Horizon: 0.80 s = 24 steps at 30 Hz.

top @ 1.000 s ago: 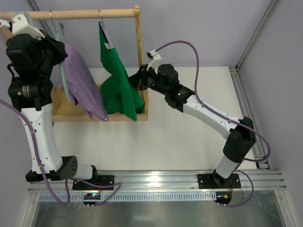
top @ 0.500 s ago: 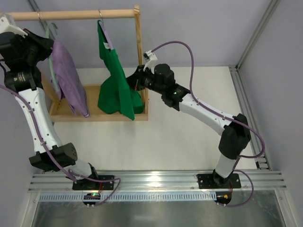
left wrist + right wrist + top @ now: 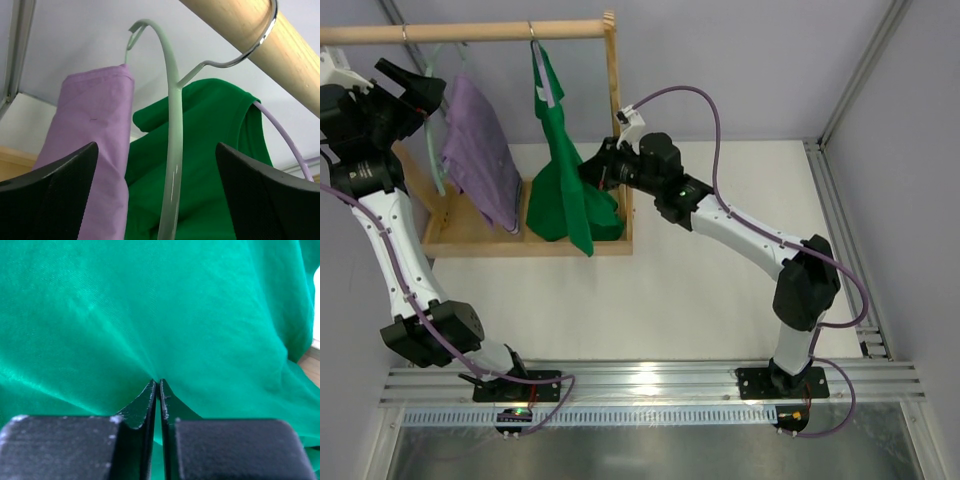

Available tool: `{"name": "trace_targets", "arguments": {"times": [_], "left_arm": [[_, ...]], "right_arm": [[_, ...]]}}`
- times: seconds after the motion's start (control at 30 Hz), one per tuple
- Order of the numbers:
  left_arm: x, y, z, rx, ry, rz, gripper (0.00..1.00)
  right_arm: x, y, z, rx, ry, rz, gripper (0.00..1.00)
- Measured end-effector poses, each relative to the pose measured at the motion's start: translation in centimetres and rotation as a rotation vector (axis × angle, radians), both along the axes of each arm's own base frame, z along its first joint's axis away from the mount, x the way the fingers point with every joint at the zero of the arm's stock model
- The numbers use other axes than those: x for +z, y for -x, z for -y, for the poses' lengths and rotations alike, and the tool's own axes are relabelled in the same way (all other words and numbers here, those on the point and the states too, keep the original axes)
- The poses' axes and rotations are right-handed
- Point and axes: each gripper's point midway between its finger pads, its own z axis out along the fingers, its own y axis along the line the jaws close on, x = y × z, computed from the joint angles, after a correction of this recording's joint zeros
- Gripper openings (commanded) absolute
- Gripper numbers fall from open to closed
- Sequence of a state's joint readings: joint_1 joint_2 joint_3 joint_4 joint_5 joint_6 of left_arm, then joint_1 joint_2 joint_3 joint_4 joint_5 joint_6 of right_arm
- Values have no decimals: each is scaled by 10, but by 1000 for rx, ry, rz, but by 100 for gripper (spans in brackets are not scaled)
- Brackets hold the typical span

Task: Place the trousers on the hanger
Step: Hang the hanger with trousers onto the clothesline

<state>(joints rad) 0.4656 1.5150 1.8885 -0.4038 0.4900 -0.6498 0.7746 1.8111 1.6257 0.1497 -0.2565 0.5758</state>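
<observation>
The lilac trousers [image 3: 480,150] hang folded over the pale mint hanger [image 3: 437,160] at the left end of the wooden rail [image 3: 480,32]. My left gripper [image 3: 420,88] is open right beside the hanger's top. In the left wrist view the hanger's stem [image 3: 170,150] runs up between the spread fingers [image 3: 55,195] without touching them, and the trousers [image 3: 95,140] are to its left. Whether the hook sits over the rail [image 3: 260,45] I cannot tell. My right gripper [image 3: 588,172] is shut on a pinch of the bright green top [image 3: 150,315].
The green top [image 3: 565,190] hangs from a metal-hooked hanger [image 3: 240,55] on the same rail. The rack's wooden post [image 3: 613,100] and base tray [image 3: 470,242] stand at the back left. White tabletop [image 3: 720,290] lies to the right.
My left gripper has opened and let go of the hanger, which now hangs by the rail with the trousers. The right gripper has drawn the green top slightly leftward.
</observation>
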Motion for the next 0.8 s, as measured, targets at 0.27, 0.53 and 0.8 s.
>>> {"name": "trace_targets", "arguments": {"times": [0.27, 0.53, 0.8], "left_arm": [[13, 29, -5, 113, -10, -20, 100], [83, 83, 41, 82, -76, 116, 100], [34, 125, 144, -209, -106, 8, 100]], "right_arm": [[-1, 4, -1, 13, 9, -33, 78], [-21, 35, 45, -45, 95, -81, 100], [10, 80, 134, -214, 131, -8, 100]]}}
